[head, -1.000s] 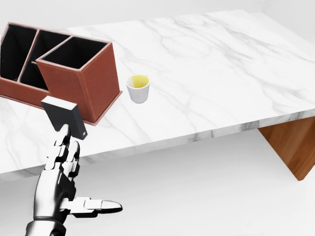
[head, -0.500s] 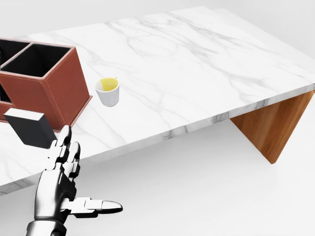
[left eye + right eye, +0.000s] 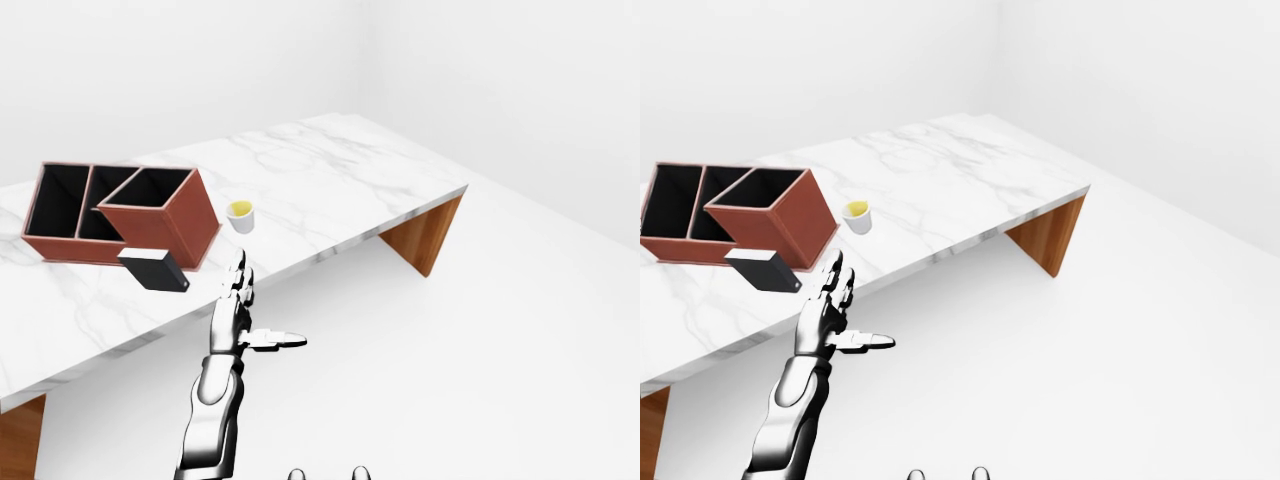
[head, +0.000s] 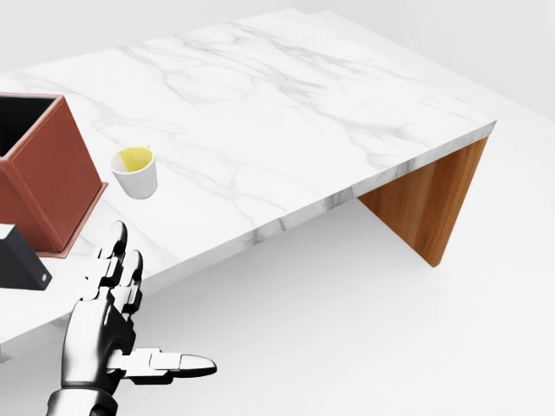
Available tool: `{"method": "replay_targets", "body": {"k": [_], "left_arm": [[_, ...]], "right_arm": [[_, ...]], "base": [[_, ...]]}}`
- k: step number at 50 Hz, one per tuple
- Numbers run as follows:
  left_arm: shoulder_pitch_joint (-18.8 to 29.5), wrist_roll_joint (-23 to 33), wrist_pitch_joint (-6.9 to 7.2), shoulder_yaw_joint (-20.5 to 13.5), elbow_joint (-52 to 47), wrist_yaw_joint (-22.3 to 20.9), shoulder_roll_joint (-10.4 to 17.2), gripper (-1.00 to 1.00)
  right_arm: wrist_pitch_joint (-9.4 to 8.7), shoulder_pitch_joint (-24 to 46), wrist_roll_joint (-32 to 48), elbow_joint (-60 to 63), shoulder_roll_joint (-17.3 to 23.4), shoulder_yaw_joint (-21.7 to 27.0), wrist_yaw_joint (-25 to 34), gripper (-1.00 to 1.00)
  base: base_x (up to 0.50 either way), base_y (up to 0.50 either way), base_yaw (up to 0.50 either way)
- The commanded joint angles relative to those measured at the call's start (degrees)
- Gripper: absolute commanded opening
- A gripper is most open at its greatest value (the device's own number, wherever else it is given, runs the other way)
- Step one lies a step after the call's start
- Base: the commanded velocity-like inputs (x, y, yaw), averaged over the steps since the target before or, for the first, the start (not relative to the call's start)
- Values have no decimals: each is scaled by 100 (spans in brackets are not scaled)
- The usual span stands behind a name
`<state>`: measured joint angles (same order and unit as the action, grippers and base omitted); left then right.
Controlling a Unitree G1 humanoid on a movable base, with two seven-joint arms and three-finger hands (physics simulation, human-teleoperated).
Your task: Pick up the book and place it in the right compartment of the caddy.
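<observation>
- Dark book [image 3: 154, 269] stood upright on marble table [image 3: 330, 170], left of centre in left-eye view, near the table's lower edge; cut off at far left edge of head view.
- Sat just below the red-brown caddy [image 3: 118, 212], by the corner of its right compartment [image 3: 148, 188]; touching or apart, cannot tell.
- Caddy held three dark open compartments in a row; right one looked taller than the other two.
- Small white cup [image 4: 135, 172] with yellow inside stood upright, right of caddy, apart from it.
- Left hand [image 4: 111, 322] at lower left of head view, empty, fingers [image 4: 115, 256] pointed straight up toward table edge, thumb [image 4: 178, 362] stuck out to the right; spread wide, gripped nothing.
- Hand right of and below book, not touching it.
- Left arm [image 3: 212, 420] rose from bottom edge of left-eye view.
- Right hand not seen in any view.
- Wooden table leg [image 4: 425, 199] at right under the slab; another bit of leg [image 3: 18, 440] at lower left of left-eye view.
- White floor [image 3: 480, 360] and white walls around.
</observation>
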<state>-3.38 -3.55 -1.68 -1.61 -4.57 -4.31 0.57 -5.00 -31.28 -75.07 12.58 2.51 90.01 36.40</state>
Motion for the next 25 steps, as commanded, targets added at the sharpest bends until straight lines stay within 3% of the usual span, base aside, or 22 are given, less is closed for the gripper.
{"method": "replay_targets", "body": {"k": [1, 25], "left_arm": [[-1, -4, -6, 0, 2, -9, 1, 100], [-56, 23, 15, 19, -120, 5, -10, 100]], "right_arm": [[0, -2, -10, 14, -1, -1, -4, 100], [0, 5, 7, 19, 1, -1, -22, 100]], "base": [[0, 0, -23], [0, 0, -24]]}}
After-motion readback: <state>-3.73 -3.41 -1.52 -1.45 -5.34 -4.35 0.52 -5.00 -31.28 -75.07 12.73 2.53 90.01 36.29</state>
